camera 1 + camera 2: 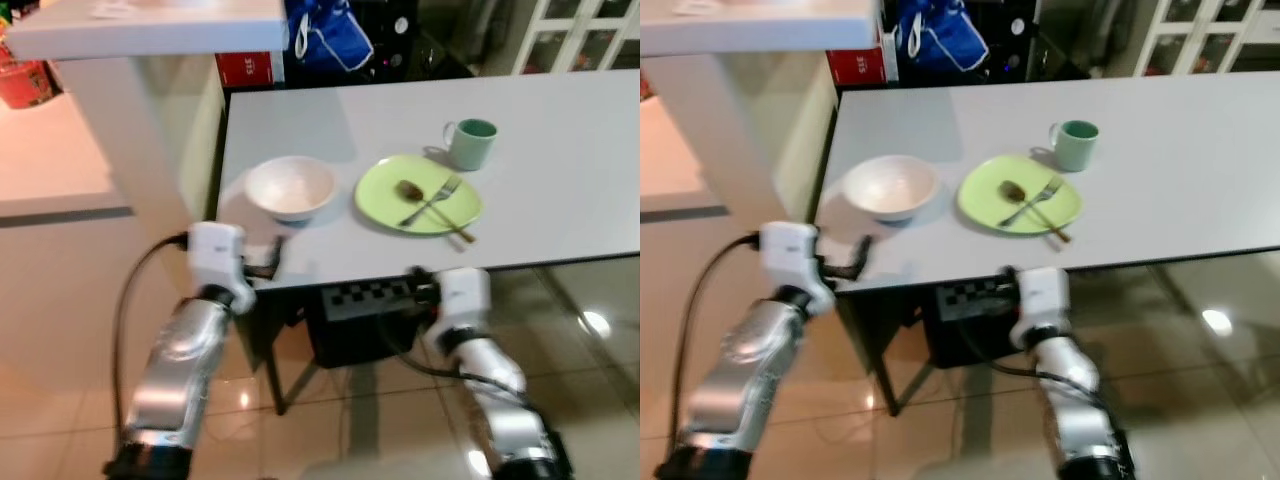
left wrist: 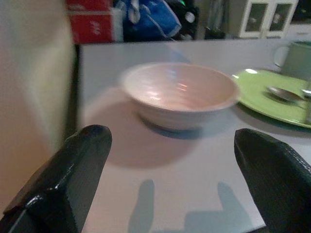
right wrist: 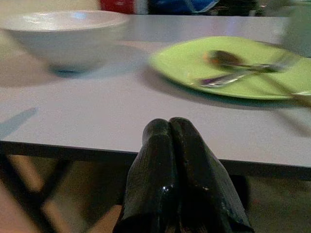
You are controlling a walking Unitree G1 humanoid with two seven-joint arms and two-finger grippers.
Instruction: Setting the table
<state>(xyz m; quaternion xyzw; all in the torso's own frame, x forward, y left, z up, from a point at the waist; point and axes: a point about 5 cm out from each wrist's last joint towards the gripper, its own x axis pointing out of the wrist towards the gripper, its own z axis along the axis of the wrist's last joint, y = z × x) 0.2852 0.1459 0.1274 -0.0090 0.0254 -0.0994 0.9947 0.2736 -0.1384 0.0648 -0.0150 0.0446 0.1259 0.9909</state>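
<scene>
From the head views: white bowl (image 1: 291, 187) upright near the table's (image 1: 560, 215) left near corner, green plate (image 1: 418, 194) just beside it on the right, green mug (image 1: 471, 142) behind the plate's far right rim with its handle turned left. Fork (image 1: 431, 200) and spoon (image 1: 432, 207) crossed on the plate, long axes running diagonally; fork tines toward the mug, spoon bowl toward the plate's centre, handle past the near right rim. Left gripper (image 1: 268, 258) hovering at the table's near edge in front of the bowl; right gripper (image 1: 413, 276) at the edge, just below the tabletop, in front of the plate. From the left wrist view: fingers (image 2: 73, 177) spread wide, empty, bowl centred ahead between them, mouth up, plate off to its right. Probably a reach for the bowl: best to keep level, close on the near rim, lift without tipping, clear of the plate. From the right wrist view: fingers (image 3: 167, 179) pressed together, holding nothing, pointing at the plate; cutlery blurred. For the cutlery, best opened first and brought across a handle's long axis.
</scene>
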